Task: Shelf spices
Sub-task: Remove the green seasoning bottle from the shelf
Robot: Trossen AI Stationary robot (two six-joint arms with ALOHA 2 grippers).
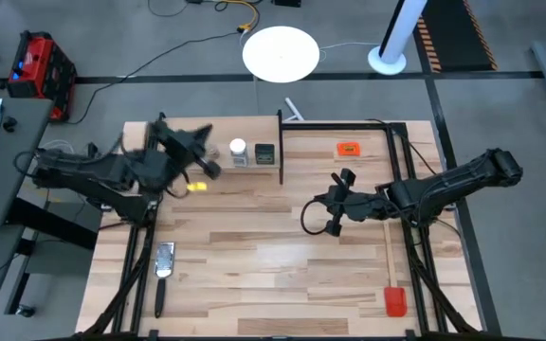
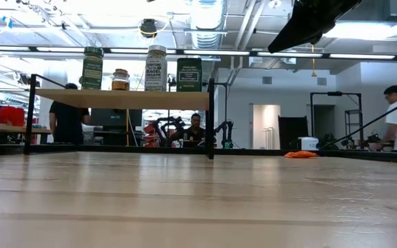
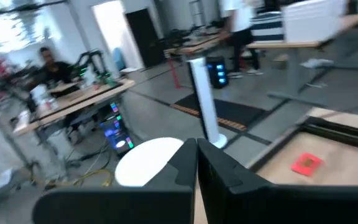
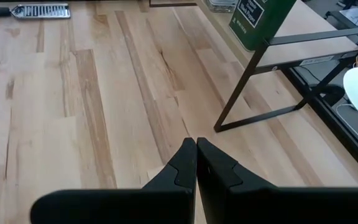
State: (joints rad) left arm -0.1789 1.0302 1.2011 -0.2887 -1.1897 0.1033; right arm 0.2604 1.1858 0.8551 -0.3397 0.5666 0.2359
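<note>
Clearly, the shelf [image 2: 123, 99], a pale wood plank on a thin black frame, stood at the bench's [image 1: 273, 265] far left edge. On it from left to right stood a green-lidded jar [image 2: 92, 68], a brownish jar [image 2: 120, 80], a white-lidded jar [image 2: 156, 68] and a dark green tin [image 2: 189, 74]. The left gripper [image 3: 196, 163] hovered above the shelf, jaws closed on nothing. The right gripper [image 4: 196, 163] hung over mid-bench, jaws likewise closed and empty.

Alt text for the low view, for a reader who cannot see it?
Four spice containers stand in a row on a light-wood shelf with a black frame: green-lidded jar, brownish jar, white-lidded jar, dark tin. People are behind.
</note>
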